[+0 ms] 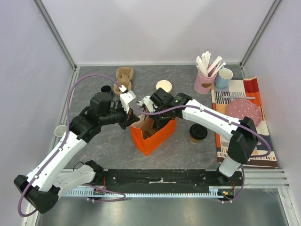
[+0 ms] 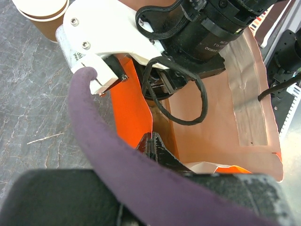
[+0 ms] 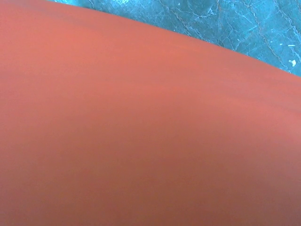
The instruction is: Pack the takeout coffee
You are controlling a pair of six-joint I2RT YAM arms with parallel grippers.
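1. Top external view: the left arm stretches from the near-left corner diagonally up to the orange bag [image 1: 153, 135], which stands in the middle of the table [image 1: 101, 153]. The left end effector [image 1: 133, 119] meets the bag's left rim. The right arm folds at its elbow and reaches leftward, and the right end effector [image 1: 151, 114] is tipped down into the bag's mouth. The lidded kraft cup [image 1: 198, 133] stands on the table just right of the bag. The open kraft cup [image 1: 163, 86] stands behind the bag.
2. Left wrist view: the left end effector's dark fingers [image 2: 149, 143] are pressed together on the bag's orange wall, pinching it. The right arm's wrist fills the brown interior, and its fingertips are hidden.
3. Right wrist view: blurred orange fills nearly everything, with a strip of table on top. I cannot tell whether the right end effector is spread or closed.
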